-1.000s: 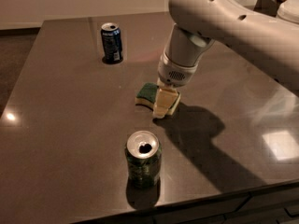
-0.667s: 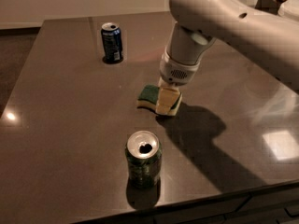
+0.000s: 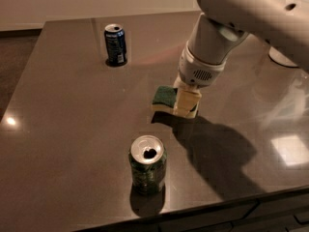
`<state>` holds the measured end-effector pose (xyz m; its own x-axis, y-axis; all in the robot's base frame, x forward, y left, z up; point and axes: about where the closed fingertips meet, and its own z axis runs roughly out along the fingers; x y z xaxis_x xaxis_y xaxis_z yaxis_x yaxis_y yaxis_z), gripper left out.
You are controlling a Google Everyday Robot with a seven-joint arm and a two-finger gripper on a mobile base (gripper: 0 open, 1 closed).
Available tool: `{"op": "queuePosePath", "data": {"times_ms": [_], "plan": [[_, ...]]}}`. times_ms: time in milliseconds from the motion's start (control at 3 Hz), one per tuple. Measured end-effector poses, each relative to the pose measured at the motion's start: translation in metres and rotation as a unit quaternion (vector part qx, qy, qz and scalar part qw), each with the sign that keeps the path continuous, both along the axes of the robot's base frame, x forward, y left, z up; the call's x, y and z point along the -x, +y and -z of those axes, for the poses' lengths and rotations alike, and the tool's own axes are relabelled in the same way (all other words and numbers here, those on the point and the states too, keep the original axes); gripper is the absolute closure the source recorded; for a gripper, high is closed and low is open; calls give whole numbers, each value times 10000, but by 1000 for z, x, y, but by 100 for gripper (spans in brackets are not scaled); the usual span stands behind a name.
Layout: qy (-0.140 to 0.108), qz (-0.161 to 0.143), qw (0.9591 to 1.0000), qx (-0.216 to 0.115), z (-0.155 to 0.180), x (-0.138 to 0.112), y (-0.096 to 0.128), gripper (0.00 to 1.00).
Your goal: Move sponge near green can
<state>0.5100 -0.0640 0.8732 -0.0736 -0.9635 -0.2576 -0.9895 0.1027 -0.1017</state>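
The green can (image 3: 147,166) is standing upright near the front edge of the dark table (image 3: 63,129), its silver top and open tab hole facing up; the sponge (image 3: 164,96) is sitting beyond the can and slightly to its right, near it but clearly apart, with bare tabletop lying between them; the sponge's dark green face is showing on top and its pale yellow foam is showing along the edge facing the can; the gripper (image 3: 187,104) is reaching down over the end of the sponge farthest right of the can, its pale jaws closing around that end and gripping it; a dark shadow is lying just under the sponge on the can's side, so the sponge is appearing to ride slightly above the surface, though that is hard to judge; the white arm (image 3: 241,13) is slanting up and away from the can toward the top right corner; its broad shadow (image 3: 217,153) is spreading over the table to the right of the can; a blue can (image 3: 116,44) is standing upright well beyond the green can, far back and a little to its left.
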Motion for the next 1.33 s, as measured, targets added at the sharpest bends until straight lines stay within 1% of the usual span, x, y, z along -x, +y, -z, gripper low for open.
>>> {"op": "queuePosePath", "data": {"times_ms": [333, 667, 1000, 1333], "plan": [[-15, -120, 9999, 0, -9, 23, -5, 100], [97, -268, 9996, -7, -10, 50, -5, 100], [217, -396, 9990, -5, -6, 70, -1, 100], [324, -481, 9983, 24, 0, 84, 5, 84]]}}
